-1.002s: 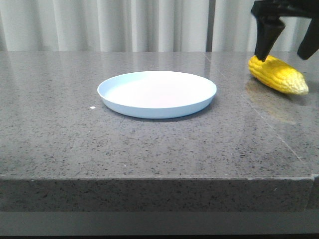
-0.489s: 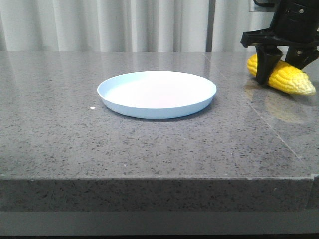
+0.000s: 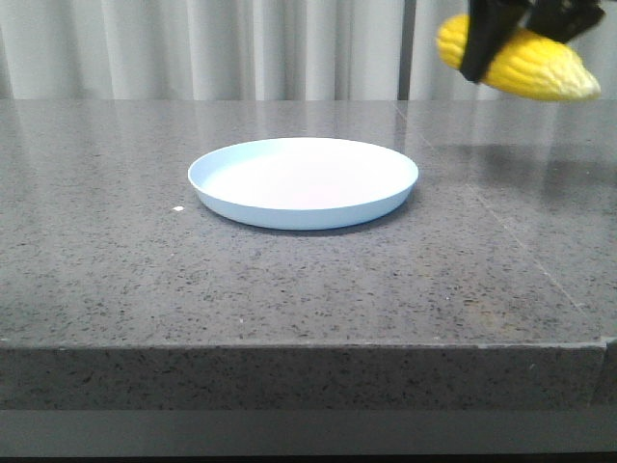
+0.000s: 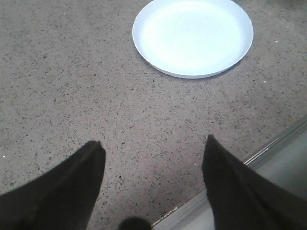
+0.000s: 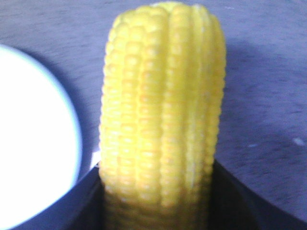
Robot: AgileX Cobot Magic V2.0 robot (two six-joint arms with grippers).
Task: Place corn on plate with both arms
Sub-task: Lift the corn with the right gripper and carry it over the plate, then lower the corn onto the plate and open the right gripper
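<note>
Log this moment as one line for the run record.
right gripper: shut on corn, lifted off table | left gripper: open, holding nothing | plate: bare

The corn (image 3: 525,60) at the upper right of the front view is bright yellow with neat kernel rows, fading to a paler tip. The plate (image 3: 304,206) at centre is plain pale blue. The counter (image 3: 116,260) is dark grey, speckled with light flecks. The right gripper (image 3: 521,24) is black.
</note>
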